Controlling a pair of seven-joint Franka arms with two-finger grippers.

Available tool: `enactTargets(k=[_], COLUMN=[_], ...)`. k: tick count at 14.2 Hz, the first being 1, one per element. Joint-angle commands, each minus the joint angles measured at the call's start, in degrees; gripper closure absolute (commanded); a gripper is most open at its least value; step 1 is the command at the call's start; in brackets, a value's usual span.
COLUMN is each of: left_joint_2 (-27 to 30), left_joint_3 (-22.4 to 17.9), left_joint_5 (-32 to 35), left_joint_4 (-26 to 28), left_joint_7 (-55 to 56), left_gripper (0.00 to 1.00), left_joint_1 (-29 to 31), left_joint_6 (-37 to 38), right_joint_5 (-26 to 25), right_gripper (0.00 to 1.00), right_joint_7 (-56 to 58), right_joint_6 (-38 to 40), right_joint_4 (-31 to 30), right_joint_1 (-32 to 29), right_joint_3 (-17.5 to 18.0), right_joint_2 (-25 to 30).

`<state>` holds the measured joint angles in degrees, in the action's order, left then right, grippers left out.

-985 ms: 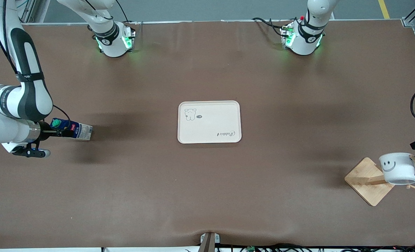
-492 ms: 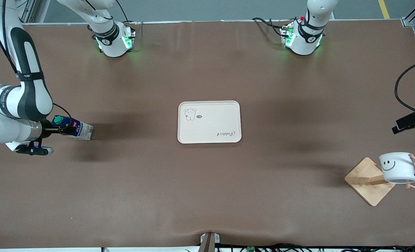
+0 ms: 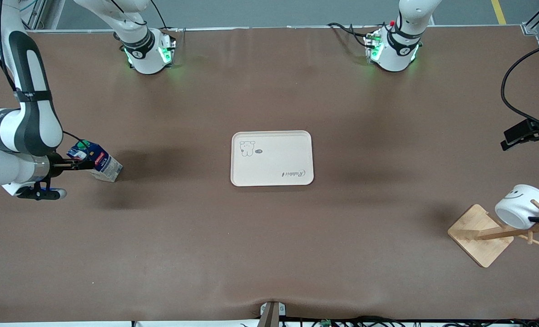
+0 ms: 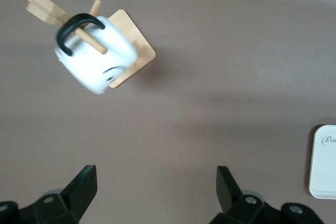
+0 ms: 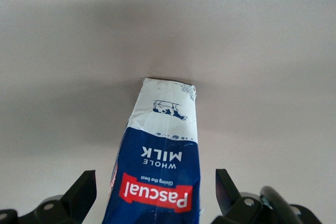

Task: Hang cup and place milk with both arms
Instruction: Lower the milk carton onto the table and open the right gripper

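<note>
Two task items: cup + milk, well apart, at opp. ends of table.
Cup: white mug w/ black loop handle, smiley on side; hangs tilted on a peg of wooden rack at left arm's end of table. Peg passes thru handle (left wrist view).
Milk: dark blue carton, green cap, pale base; tilted, lower edge on table at right arm's end. Label reads "Pascual Whole Milk".
Right gripper: fingers open around milk's upper part; carton runs out between them in right wrist view.
Left gripper: in air over table edge at left arm's end, clear of cup; fingers spread apart, nothing between.
Tray: cream, rounded, mid-table, between the two items; dog drawing + script on it.
</note>
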<state>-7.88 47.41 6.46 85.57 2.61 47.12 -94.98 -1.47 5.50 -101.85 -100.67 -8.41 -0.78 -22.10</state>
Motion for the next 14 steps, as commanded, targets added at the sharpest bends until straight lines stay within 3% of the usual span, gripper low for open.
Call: enactTargets(k=[1, 6, 8, 9, 11, 14], left_joint_2=[-1.0, -0.3, 0.2, 1.6, 5.0, 7.6], left_joint_3=[0.3, 0.9, 1.4, -0.4, -14.0, -25.6], left_joint_5=[1.2, 1.4, 1.4, 1.3, 0.4, -0.9], left_joint_4=[-2.4, -3.9, -4.0, -4.1, -4.5, -4.0], left_joint_7=[-0.1, -0.2, -0.2, -0.2, -0.7, -0.9], left_gripper=[0.0, 0.0, 0.0, 0.0, 0.0, 0.0], left_joint_1=[0.3, 0.2, -0.4, -5.4, -17.7, -30.7], left_joint_6=[1.5, 3.4, 5.6, 7.0, 8.3, 12.4], right_joint_5=[-0.5, 0.5, 7.2, 7.2, 7.0, 9.7], right_gripper=[0.0, 0.0, 0.0, 0.0, 0.0, 0.0], right_joint_7=[1.3, 1.3, 1.6, 1.5, 1.4, 0.4], right_joint_6=[3.7, 7.4, 14.3, 20.0, 27.6, 30.7], right_joint_4=[2.9, 11.1, 18.4, 23.2, 31.9, 32.6], right_joint_1=[-0.9, 1.1, 0.8, 1.5, 4.4, 4.9], right_joint_3=[0.9, 1.6, 1.7, 1.7, 1.7, 1.5], right_joint_2=[0.6, 0.5, 0.5, 0.4, 0.5, 6.4])
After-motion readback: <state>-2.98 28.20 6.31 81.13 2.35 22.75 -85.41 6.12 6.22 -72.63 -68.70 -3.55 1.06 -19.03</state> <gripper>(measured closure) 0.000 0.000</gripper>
